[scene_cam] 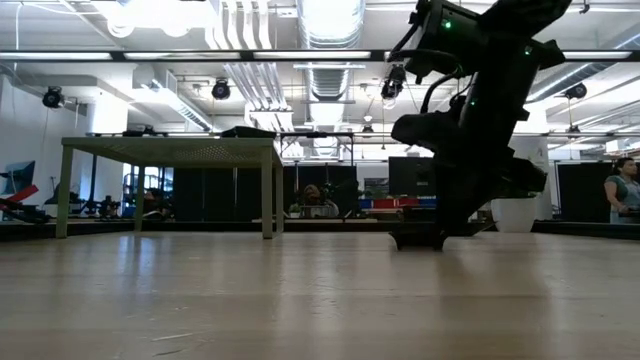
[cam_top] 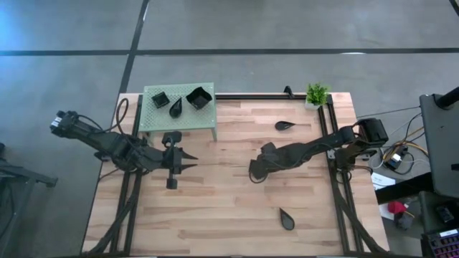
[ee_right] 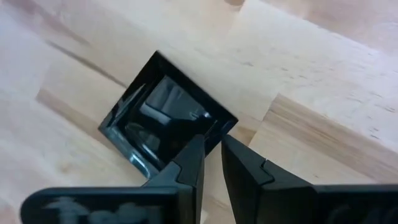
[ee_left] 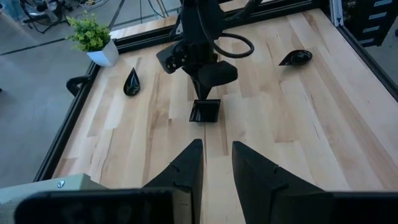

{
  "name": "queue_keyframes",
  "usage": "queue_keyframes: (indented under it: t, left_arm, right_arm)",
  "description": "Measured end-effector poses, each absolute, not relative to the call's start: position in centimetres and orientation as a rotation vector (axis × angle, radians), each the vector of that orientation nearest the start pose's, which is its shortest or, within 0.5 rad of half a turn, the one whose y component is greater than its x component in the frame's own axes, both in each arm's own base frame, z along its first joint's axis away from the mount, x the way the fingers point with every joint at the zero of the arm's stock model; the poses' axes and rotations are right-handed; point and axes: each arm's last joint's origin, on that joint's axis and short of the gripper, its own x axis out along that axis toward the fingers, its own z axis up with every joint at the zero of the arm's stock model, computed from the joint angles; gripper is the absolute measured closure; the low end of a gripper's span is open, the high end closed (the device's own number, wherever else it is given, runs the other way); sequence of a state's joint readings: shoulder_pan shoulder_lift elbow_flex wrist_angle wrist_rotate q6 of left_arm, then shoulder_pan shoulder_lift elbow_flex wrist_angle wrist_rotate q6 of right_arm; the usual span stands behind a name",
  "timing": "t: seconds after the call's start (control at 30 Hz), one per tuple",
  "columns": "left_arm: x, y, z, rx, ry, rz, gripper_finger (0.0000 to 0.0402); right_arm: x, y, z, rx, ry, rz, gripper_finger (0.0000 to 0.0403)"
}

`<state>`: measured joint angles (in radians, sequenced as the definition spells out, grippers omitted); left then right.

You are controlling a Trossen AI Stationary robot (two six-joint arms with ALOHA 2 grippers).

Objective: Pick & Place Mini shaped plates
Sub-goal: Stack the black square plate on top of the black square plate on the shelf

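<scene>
A square black mini plate [ee_right: 163, 118] lies on the wooden table near its middle, and my right gripper [cam_top: 253, 174] is slightly open over its edge. Two leaf-shaped plates lie loose on the table, one [cam_top: 283, 125] toward the far right and one [cam_top: 287, 218] near the front edge. Three more plates [cam_top: 199, 98] rest on top of the green stand [cam_top: 154, 122] at the far left. My left gripper [cam_top: 192, 163] hovers in front of the stand, open, with nothing between its fingers. My right gripper has the square plate's raised rim [ee_right: 219, 132] between its two fingers, one finger [ee_right: 194, 158] inside the dish and the other outside. The fingers come steeply from above, slanting down. The plate's base [scene_cam: 415, 243] sits on the table.
A small green potted plant [cam_top: 316, 93] stands at the table's far right corner. Black rails [cam_top: 337, 179] run along the table's left and right sides and its far edge. Bare wood [cam_top: 215, 208] lies between the two arms and toward the near edge.
</scene>
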<state>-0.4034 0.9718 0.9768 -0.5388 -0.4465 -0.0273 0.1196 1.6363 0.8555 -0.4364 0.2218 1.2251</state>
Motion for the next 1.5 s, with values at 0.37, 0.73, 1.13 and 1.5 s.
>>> queue_keyframes:
  t: [0.37,0.73,1.13,1.5]
  left_arm:
    - [18.6,-6.6,33.4,0.195,0.488,0.049,0.0321]
    - [18.6,-6.6,32.3,0.209,0.518,0.048,0.0321]
    - [18.6,-6.6,32.3,0.220,0.518,0.045,0.0321]
    - [18.6,-6.6,32.3,0.235,0.518,0.041,0.0321]
  right_arm:
    - [28.4,3.5,14.6,0.955,0.919,-0.852,0.0351]
    - [28.2,4.3,14.5,0.967,0.892,-0.869,0.0351]
    - [29.2,4.4,12.8,0.960,0.846,-0.900,0.0351]
    - [29.8,4.5,13.2,0.927,0.822,-0.823,0.0351]
